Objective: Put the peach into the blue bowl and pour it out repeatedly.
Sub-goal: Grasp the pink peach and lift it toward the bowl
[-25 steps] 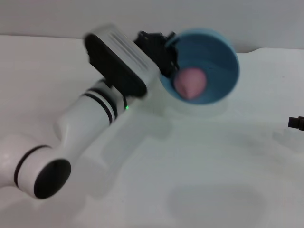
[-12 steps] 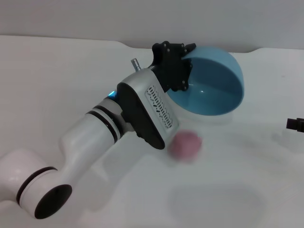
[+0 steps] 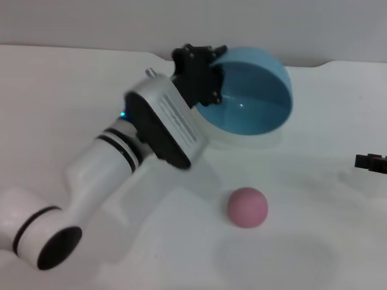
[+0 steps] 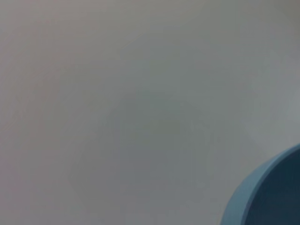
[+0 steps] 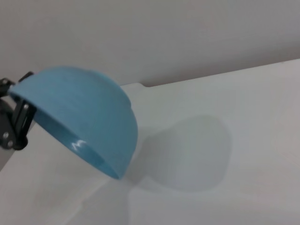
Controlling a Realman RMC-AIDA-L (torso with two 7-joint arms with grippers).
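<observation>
The pink peach point(image 3: 247, 207) lies on the white surface, near the tilted, empty blue bowl point(image 3: 257, 99).

Head view: high, looking forward and down over the white tabletop point(image 3: 314, 121), mid range; takes in the left forearm and gripper, the bowl point(image 3: 257, 99) near the far edge and the peach point(image 3: 247, 207) nearer the robot.

Left wrist view: very close, facing bare tabletop point(image 4: 140, 103); only a slice of bowl point(image 4: 267, 197) rim in one corner.

Right wrist view: low, near tabletop point(image 5: 243, 159) level, looking across at the tilted bowl point(image 5: 84, 112) from outside, wall behind.

All three share the bowl and tabletop.
</observation>
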